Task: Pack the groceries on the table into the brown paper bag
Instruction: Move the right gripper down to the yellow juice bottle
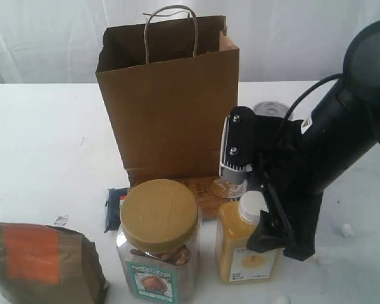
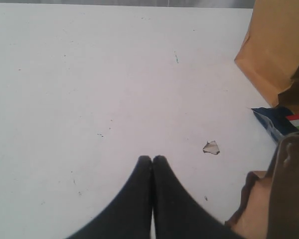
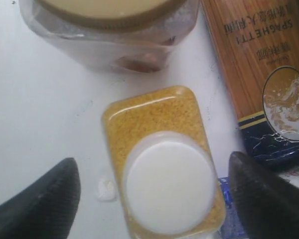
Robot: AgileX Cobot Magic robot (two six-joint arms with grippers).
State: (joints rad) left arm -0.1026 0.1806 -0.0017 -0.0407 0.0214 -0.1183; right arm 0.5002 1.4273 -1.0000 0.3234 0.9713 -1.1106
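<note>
Right gripper (image 3: 153,164) is over the yellow white-capped bottle (image 1: 244,250), fingers (image 3: 40,201) spread wide with the white cap (image 3: 169,186) sitting between them. Nothing is pinched. The bottle stands upright on the table (image 1: 44,139), so its long axis points straight up at my wrist. Its flattened body runs lengthwise out past the fingertips, so I reckon the closing line crosses the narrow way, which is what I want. The cap sits a touch nearer the finger on the blue-ended spaghetti packet (image 3: 259,74) side, so that finger should touch first. The clear jar with tan lid (image 3: 109,30) is just beyond the fingertips, apart from the bottle. Left gripper (image 2: 152,160) is well off, fingers pressed together over bare table. The right arm is plainly nearer. The brown paper bag (image 1: 171,107) waits behind.
</note>
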